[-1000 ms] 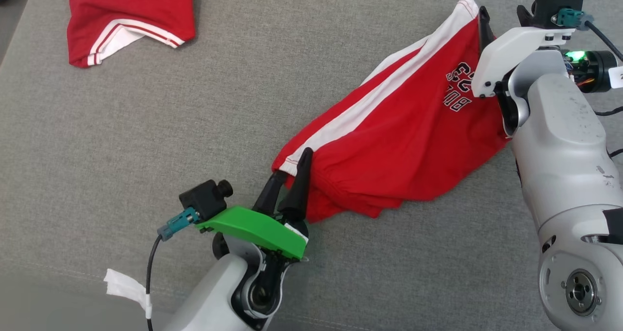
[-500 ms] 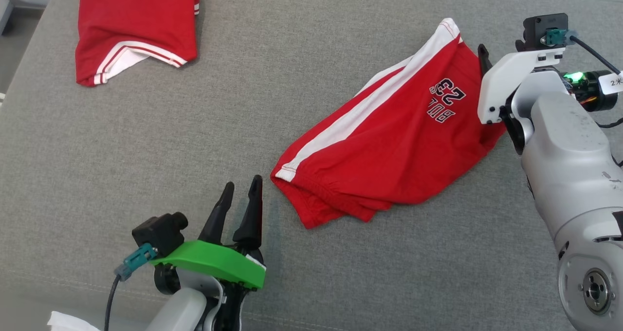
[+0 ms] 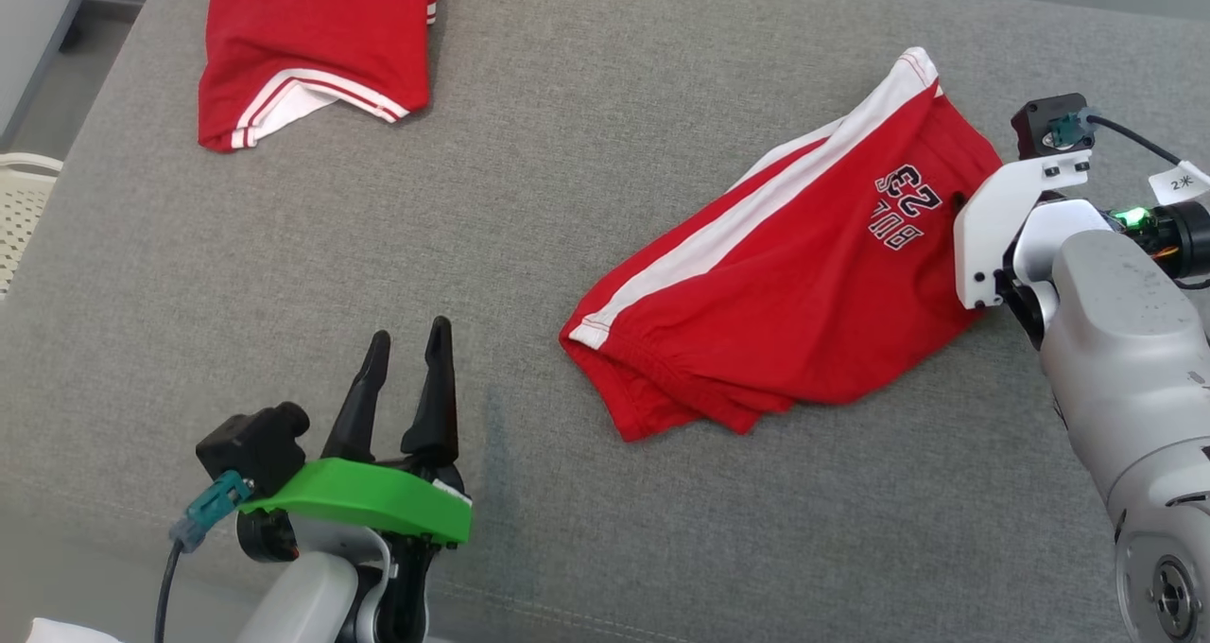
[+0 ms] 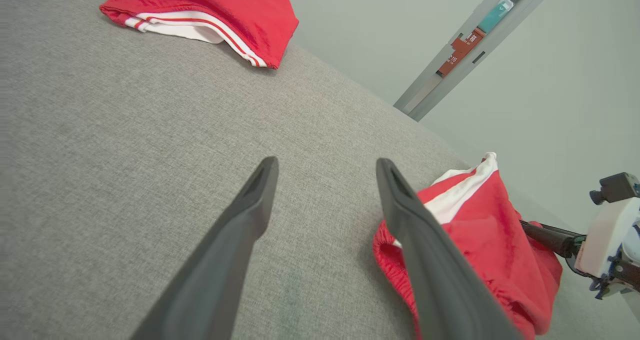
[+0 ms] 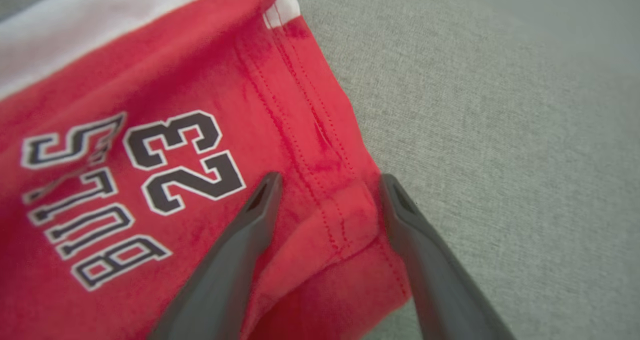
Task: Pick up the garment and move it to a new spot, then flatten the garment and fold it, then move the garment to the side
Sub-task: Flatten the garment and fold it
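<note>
Grey cushion [image 3: 567, 151], shorts [image 3: 785, 312] hem inside spread right claw [image 5: 330, 179]

Bright, flat, even light, shadows soft and faint. Head view is crisp; right wrist view goes kinda blurry, print on the garment [image 5: 310, 130] included.

Bare cushion [image 3: 567, 199] between shorts [image 3: 785, 312] and far garment [image 3: 312, 38]

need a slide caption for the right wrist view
Open right end effector straddling the hem of the red garment printed with 23, lying on the grey fabric surface.
</note>
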You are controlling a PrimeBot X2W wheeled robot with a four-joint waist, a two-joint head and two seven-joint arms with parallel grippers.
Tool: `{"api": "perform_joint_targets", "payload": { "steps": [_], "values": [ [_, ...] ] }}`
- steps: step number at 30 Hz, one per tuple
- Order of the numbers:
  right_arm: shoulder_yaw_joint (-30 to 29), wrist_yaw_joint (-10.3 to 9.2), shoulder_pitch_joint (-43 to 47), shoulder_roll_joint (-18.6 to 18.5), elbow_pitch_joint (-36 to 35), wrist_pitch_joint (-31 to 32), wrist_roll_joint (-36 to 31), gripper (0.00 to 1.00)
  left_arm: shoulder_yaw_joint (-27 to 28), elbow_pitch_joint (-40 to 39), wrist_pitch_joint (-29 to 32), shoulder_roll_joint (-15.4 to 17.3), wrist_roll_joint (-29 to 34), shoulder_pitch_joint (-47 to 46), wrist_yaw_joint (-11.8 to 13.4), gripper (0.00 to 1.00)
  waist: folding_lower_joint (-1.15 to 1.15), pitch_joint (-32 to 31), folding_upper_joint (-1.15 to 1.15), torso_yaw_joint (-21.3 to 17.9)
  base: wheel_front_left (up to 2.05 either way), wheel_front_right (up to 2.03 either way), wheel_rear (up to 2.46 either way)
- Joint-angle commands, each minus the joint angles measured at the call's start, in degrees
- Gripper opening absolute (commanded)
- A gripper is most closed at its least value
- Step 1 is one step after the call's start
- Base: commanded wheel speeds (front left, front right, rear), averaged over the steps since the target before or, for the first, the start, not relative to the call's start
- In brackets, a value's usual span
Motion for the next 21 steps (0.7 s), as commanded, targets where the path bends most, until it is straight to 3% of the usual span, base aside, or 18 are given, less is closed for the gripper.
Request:
{"api": "perform_joint_targets", "payload": {
  "steps": [1,6,7,9,10,11,21],
  "values": [
    [0.5,-0.06,1.5,-0.4,0.2,1.1,1.1,1.0,0.5,-0.2,0.0,0.6,1.0,0.9,0.3,1.0,0.0,0.0,0.0,0.4,0.0,0.0,0.0],
    [0.8,-0.06,2.7,-1.1,0.5,5.1,5.2,1.0,1.1,-0.7,0.0,0.8,1.6,1.2,0.4,1.0,0.0,-0.1,0.0,0.8,0.0,0.0,0.0],
    [0.7,-0.06,2.8,-1.3,0.5,5.7,6.4,0.84,1.2,-0.9,0.0,0.8,1.7,1.2,0.5,1.0,0.0,0.0,0.0,0.8,0.0,0.0,0.0],
    [0.5,-0.08,2.9,-1.6,0.6,5.8,8.3,0.29,1.5,-1.1,0.0,0.9,1.7,1.1,0.6,1.0,0.0,0.2,0.0,0.7,0.0,0.0,0.0],
    [0.6,-0.09,2.9,-1.7,0.6,5.5,9.0,0.18,1.7,-1.2,0.0,1.0,1.7,1.1,0.7,1.0,0.0,0.2,0.0,0.6,0.0,0.0,0.0],
    [0.7,-0.09,2.9,-1.7,0.6,5.1,9.9,0.0,2.0,-1.4,0.0,1.0,1.8,1.2,0.8,1.0,0.0,0.3,0.0,0.4,0.0,0.0,0.0],
    [4.9,-0.08,3.7,0.2,-3.3,-1.7,19.1,0.0,3.7,0.0,0.0,3.2,4.6,-0.2,1.4,1.0,0.0,-1.6,0.0,-4.7,0.0,0.0,0.0]
  ]
}}
